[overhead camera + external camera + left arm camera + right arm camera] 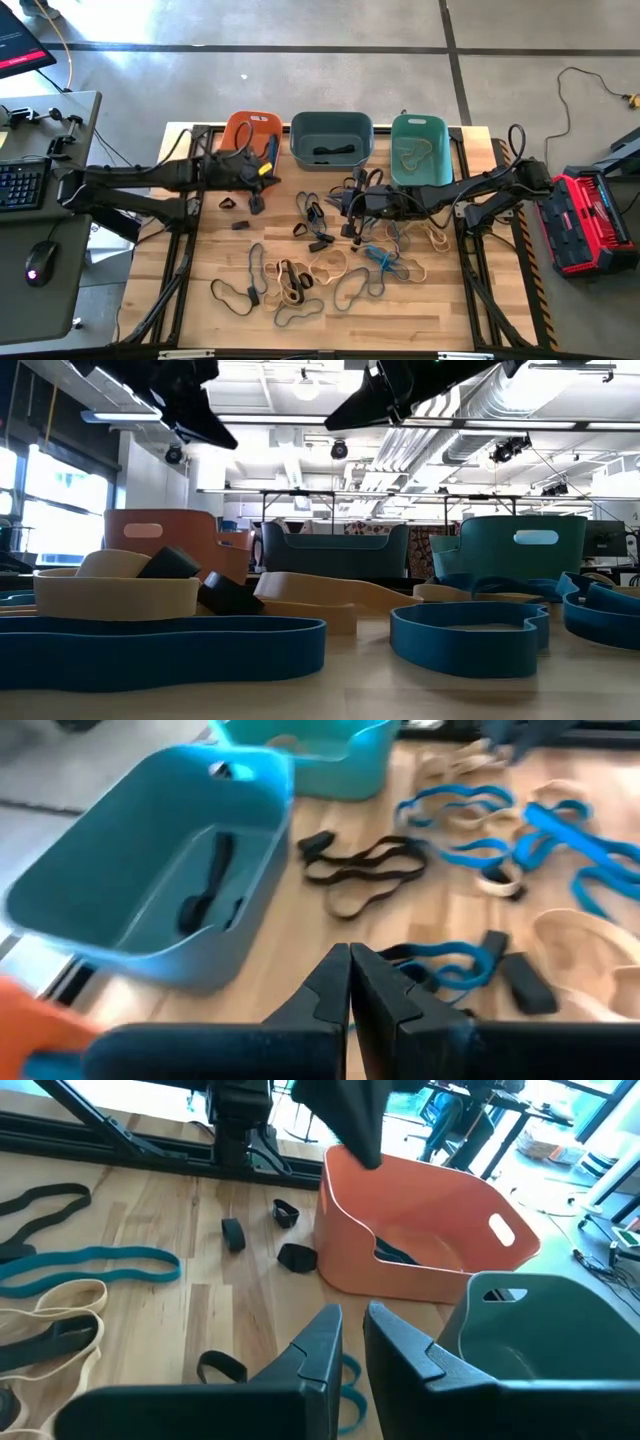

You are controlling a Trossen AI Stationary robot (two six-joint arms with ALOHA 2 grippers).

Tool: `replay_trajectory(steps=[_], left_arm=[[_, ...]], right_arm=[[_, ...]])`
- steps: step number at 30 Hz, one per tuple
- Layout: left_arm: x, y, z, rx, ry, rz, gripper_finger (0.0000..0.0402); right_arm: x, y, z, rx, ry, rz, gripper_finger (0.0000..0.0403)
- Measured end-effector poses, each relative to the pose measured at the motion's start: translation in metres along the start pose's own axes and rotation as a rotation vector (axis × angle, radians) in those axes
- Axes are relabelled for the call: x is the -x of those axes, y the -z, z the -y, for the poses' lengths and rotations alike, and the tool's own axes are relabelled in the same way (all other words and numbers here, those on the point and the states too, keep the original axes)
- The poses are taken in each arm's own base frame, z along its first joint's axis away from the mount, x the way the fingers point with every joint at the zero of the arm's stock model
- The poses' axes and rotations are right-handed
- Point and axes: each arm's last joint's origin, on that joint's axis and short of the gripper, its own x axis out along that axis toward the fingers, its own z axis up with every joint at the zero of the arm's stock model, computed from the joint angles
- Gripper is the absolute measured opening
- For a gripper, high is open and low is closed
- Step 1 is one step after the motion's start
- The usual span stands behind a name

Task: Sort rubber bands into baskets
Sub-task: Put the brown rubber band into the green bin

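Mostly the bands (300, 272) lay scattered over the wooden table (420, 315), blue, tan and black loops tangled from the middle toward the near edge, with a few small black ones (229, 203) apart near my left side. Three baskets stood in a row along the far edge: the orange basket (250, 128), the grey basket (331, 138) and the teal basket (420, 148). A black band (205, 880) lay inside the grey one, tan bands in the teal one, and something dark showed in the orange one.

My left gripper (350, 982) hung above the table just in front of the orange and grey baskets, its arm stretched in level from the left side. Its fingers were clenched tight together, and I could see nothing between them.

My right gripper (352, 1342) hovered over the middle of the table, in front of the grey basket, its arm reaching in from the right. Its fingers stood only a narrow slit apart; whether they pinched anything, I could not tell.

Between my two grippers a few bands lay on the boards. Near the front edge a strip of wood lay open beyond the pile.
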Motion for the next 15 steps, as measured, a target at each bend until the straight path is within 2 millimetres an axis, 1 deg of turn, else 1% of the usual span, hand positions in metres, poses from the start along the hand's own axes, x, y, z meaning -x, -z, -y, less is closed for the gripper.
replay_trajectory(steps=[4,7,12,15], left_arm=[[-0.004,0.007,0.014,-0.003,0.054,0.045,0.0001],[-0.004,0.008,0.023,-0.025,0.091,0.038,0.0],[-0.001,0.01,0.038,-0.069,0.152,0.033,0.0],[0.001,0.011,0.045,-0.078,0.182,0.029,0.0]], right_arm=[[0.0,0.0,0.0,0.002,0.0,0.0,0.0035],[0.0,0.0,0.0,-0.003,0.0,-0.003,0.0035],[0.0,0.0,0.0,-0.006,-0.009,-0.003,0.0035],[0.0,0.001,0.0,-0.047,-0.011,-0.012,0.0035]])
